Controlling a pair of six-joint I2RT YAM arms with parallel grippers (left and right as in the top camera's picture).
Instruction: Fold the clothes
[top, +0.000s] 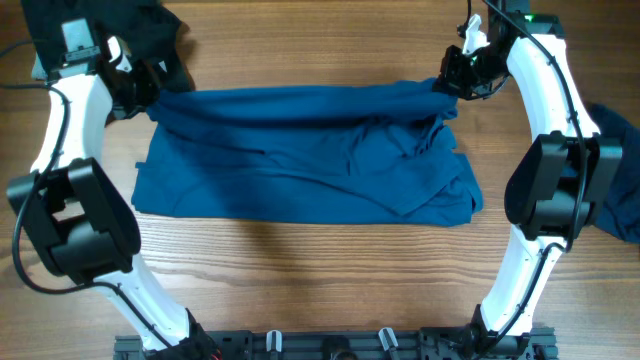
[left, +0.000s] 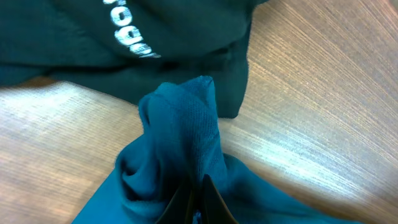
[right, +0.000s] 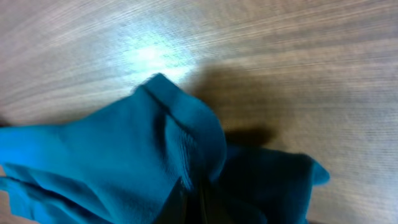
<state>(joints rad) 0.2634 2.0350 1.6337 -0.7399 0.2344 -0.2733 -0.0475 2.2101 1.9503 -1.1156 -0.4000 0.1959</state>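
Okay, shirt (top: 300, 150) lies spread across mid table (top: 320, 285), wrinkled, with its far edge stretched between the two arms. Left gripper (top: 138, 92) is clamped on the shirt's far left corner, and in the left wrist view we see a peak of cloth nipped at the jaws. Right gripper (top: 455, 80) is the same, closed tight on the far right corner with a small fold of fabric sticking up past the fingertips. Dark garment (top: 150, 25) with white print sits just behind the left corner; we cannot tell if they touch. Another blue piece (top: 618, 200) lies at the right edge, partly behind the right arm.

We judge the shirt light, soft and limp. It will sag between grips, drag on the wood and hold no crease by itself. The knit looks grippy enough, not fragile. Best hold is at corners or hems, pinching both layers deep. A shallow pinch may slip, and the left corner could snag the dark garment.
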